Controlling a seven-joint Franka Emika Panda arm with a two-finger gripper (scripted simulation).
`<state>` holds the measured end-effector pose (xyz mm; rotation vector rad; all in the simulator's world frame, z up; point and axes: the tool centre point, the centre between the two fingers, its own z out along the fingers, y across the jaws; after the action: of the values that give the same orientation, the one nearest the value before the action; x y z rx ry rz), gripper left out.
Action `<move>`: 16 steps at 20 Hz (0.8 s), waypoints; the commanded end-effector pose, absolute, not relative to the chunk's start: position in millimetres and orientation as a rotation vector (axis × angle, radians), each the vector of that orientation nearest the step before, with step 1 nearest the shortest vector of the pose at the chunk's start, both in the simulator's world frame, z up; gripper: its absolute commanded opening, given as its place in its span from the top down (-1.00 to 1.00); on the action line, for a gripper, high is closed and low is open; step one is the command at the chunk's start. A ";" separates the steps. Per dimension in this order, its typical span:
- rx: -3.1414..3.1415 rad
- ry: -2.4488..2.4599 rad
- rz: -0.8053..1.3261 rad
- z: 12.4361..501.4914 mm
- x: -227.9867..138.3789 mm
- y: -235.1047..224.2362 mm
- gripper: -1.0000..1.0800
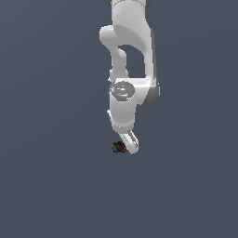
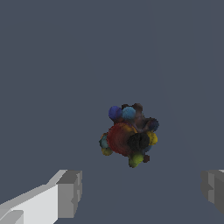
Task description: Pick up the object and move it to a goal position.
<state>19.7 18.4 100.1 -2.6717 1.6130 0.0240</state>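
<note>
The gripper is wide open above the object; I think it should centre both fingers around this lump before descending and closing

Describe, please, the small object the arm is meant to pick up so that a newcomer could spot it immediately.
Start at the white arm reaching down the middle of the exterior view over a plain grey-blue surface, and follow it to the gripper. The object sits right at its tip: a tiny dark lump. The wrist view shows it as a knobbly cluster of red, blue, yellow and green blobs, the only coloured thing in sight.
</note>
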 end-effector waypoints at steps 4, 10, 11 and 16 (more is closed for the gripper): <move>-2.559 1.805 0.015 89.8 20.0 13.3 -0.92; -2.471 1.934 0.005 83.0 20.3 9.4 -0.92; -2.461 1.949 0.004 82.2 20.3 9.0 -0.92; -2.429 1.992 0.000 80.0 20.4 7.6 -0.92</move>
<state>20.3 8.0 80.4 -2.4386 1.9796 0.0017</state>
